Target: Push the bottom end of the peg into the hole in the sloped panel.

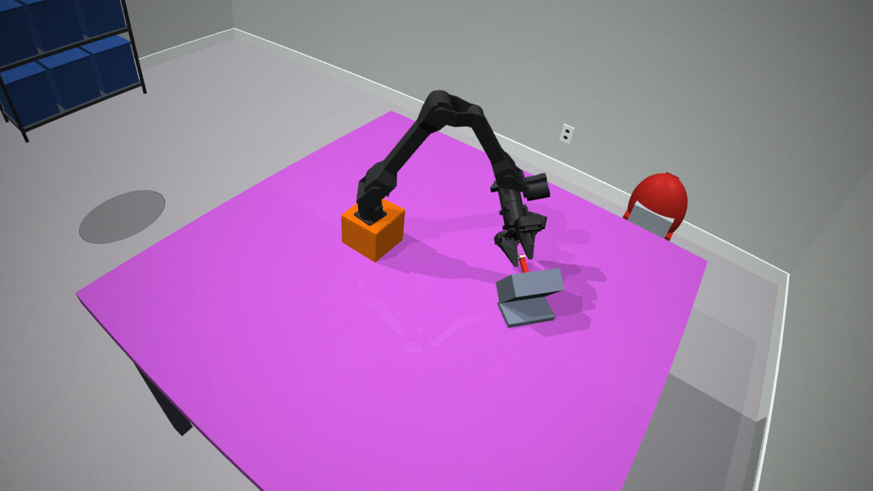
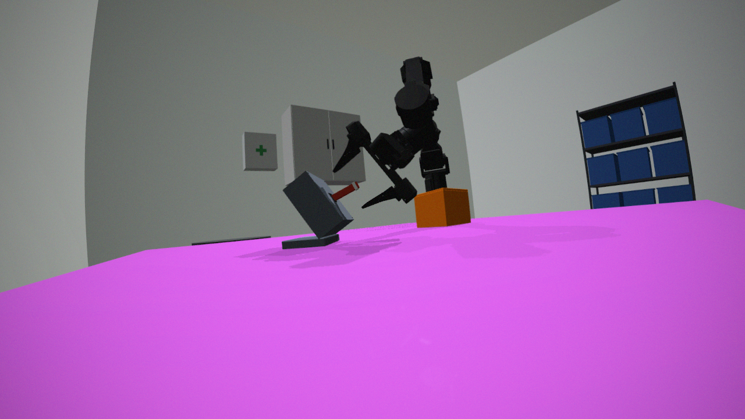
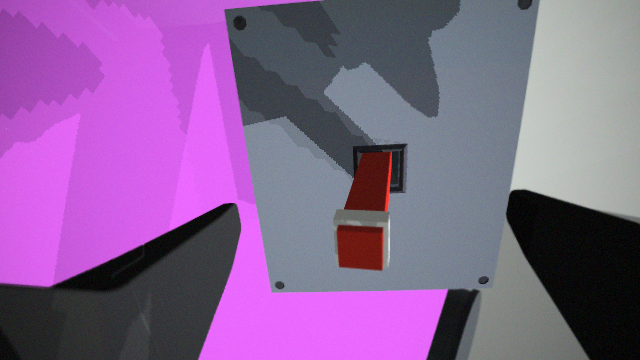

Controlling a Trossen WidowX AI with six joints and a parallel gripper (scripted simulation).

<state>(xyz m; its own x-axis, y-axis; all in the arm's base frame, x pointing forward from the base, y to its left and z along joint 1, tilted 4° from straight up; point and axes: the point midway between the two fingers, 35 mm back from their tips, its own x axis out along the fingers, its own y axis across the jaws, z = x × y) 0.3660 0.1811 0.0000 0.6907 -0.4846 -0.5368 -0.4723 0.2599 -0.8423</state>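
Note:
The red square peg [image 1: 524, 263] [image 2: 345, 192] [image 3: 367, 210] with a white band near its outer end sticks out of the square hole [image 3: 400, 170] in the grey sloped panel [image 1: 529, 285] [image 2: 315, 204] [image 3: 450, 150]. Its bottom end is inside the hole. My gripper [image 1: 519, 253] [image 2: 350, 187] [image 3: 372, 200] is wide open. Its two fingers stand well apart on either side of the peg's outer end and do not touch it. How deep the peg sits in the hole is hidden.
The panel stands on a flat grey foot [image 1: 528, 312] [image 2: 309, 242] on the magenta table [image 1: 305, 335]. The arm's orange base block [image 1: 373, 232] [image 2: 442, 207] is to the left. A blue shelf [image 1: 61, 61] [image 2: 638, 151] and a red object [image 1: 659, 195] stand off the table.

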